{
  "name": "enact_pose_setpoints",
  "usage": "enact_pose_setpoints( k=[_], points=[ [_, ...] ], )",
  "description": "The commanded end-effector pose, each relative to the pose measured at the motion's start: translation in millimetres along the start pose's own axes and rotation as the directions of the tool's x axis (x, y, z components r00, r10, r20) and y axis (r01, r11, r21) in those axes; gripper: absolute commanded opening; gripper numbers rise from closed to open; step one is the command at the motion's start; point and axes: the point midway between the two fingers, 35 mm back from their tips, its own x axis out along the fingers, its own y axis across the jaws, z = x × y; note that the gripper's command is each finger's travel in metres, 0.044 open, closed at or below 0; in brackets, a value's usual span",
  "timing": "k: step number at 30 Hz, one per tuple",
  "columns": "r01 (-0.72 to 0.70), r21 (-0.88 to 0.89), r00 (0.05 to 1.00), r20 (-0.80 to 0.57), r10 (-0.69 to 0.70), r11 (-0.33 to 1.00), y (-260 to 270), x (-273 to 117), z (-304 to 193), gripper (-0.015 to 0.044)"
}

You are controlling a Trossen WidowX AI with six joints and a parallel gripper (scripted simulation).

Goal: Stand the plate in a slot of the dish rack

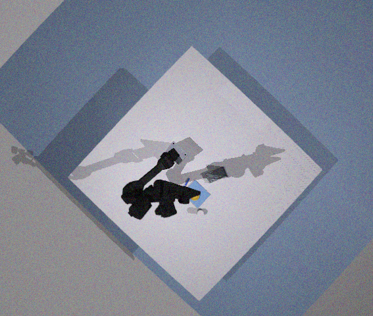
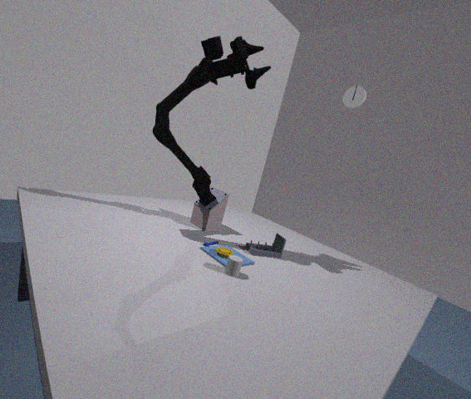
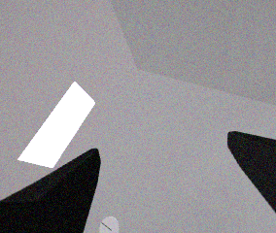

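Observation:
The yellow plate lies flat on the blue mat; in the top view the arm hides most of it. The grey dish rack stands on the table beside the mat, with short upright rails and a taller panel at one end. No plate shows in it. My gripper is open and empty, raised high above the table and pointing sideways. The wrist view shows bare room surfaces, a bright white panel and part of the clock between and around the fingers.
A pale cylindrical cup stands at the mat's near edge in the exterior view. A small blue object lies by the mat's other side. The arm's base block is behind the mat. A round clock hangs on the wall.

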Motion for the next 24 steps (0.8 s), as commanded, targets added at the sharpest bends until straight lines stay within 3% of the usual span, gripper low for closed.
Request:
enact_pose_setpoints(
  k=[1,12,24],
  points=[
    [0.153,-0.063,0.988,0.011,-0.152,0.986,-50,18,2,0.04],
    [0.421,-0.136,0.906,0.009,-0.423,0.897,-154,32,9,0.04],
    [0.725,-0.195,0.675,0.012,-0.738,0.66,-284,12,20,0.04]
  ],
)
